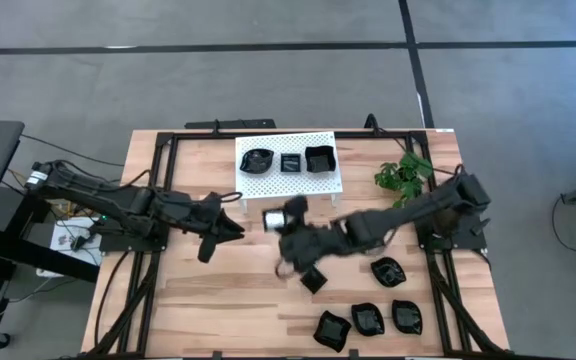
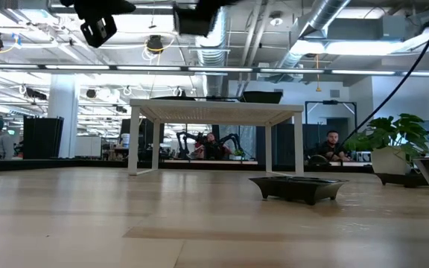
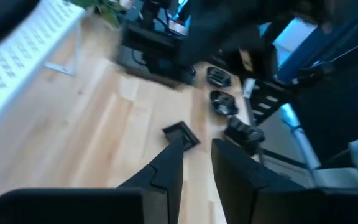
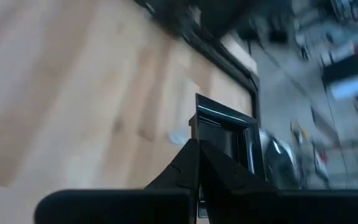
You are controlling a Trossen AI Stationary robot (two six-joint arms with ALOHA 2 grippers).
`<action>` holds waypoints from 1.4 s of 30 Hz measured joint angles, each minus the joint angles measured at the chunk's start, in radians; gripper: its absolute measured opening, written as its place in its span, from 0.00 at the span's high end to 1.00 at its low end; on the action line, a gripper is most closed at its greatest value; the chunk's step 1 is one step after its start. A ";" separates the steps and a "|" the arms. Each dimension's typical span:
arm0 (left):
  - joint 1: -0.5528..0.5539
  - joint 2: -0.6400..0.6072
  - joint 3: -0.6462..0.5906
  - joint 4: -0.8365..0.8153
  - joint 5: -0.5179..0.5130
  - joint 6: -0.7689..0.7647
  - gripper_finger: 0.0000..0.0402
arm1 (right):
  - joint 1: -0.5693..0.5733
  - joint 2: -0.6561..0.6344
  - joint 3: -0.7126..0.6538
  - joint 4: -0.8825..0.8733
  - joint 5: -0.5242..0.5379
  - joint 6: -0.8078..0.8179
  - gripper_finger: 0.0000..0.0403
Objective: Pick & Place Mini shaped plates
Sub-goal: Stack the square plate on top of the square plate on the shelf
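A square black mini plate (image 1: pixel 313 278) lies flat on the wooden table (image 1: pixel 218 300) near its middle; the low view shows the plate (image 2: pixel 296 186) resting on its base. My right gripper (image 1: pixel 290 255) hangs shut above and just left of it; in its wrist view another square black plate (image 4: pixel 229 124) is held in the shut gripper (image 4: pixel 197 142). My left gripper (image 1: pixel 236 231) hovers open over the table's left half, nothing between its fingers (image 3: pixel 199 146), pointing toward the plate (image 3: pixel 180 134). Several more black plates (image 1: pixel 368 318) sit at the near right.
A white perforated rack (image 1: pixel 288 182) stands at the far middle with three black plates (image 1: pixel 290 162) on top. A green plant (image 1: pixel 403 175) is at the far right. Bare wood lies near left (image 1: pixel 198 310). People sit in the room beyond the table (image 2: pixel 332 145).
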 joint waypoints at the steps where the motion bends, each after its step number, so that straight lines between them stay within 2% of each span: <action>1: 0.000 0.003 0.000 0.002 -0.014 0.009 0.79 | -0.031 -0.006 0.000 -0.011 0.000 0.017 1.00; 7: 0.000 0.008 0.000 0.002 -0.030 0.016 0.79 | -0.211 -0.011 0.000 -0.061 0.000 0.061 1.00; 13: 0.000 0.007 0.000 0.005 -0.030 0.017 0.79 | -0.337 -0.011 0.000 -0.059 -0.011 0.109 1.00; 16: 0.000 0.008 0.000 0.005 -0.030 0.047 0.79 | -0.376 -0.011 0.000 -0.059 -0.112 0.084 1.00; 18: 0.000 0.008 0.000 0.005 -0.030 0.063 0.79 | -0.394 -0.011 0.000 -0.067 -0.172 0.058 1.00; 22: 0.000 0.008 0.000 0.005 -0.030 0.064 0.79 | -0.409 -0.011 0.000 -0.083 -0.190 0.030 1.00; 27: 0.000 0.008 0.000 0.005 -0.030 0.064 0.79 | -0.444 -0.011 0.000 -0.098 -0.296 -0.022 1.00; 33: 0.000 0.008 0.000 0.006 -0.030 0.062 0.79 | -0.478 -0.011 -0.001 -0.128 -0.294 -0.008 1.00; 37: 0.000 0.008 0.000 0.007 -0.030 0.062 0.79 | -0.487 -0.011 -0.001 -0.131 -0.342 -0.023 1.00; 42: 0.000 0.008 0.000 0.007 -0.030 0.061 0.79 | -0.497 -0.011 -0.001 -0.130 -0.344 -0.024 1.00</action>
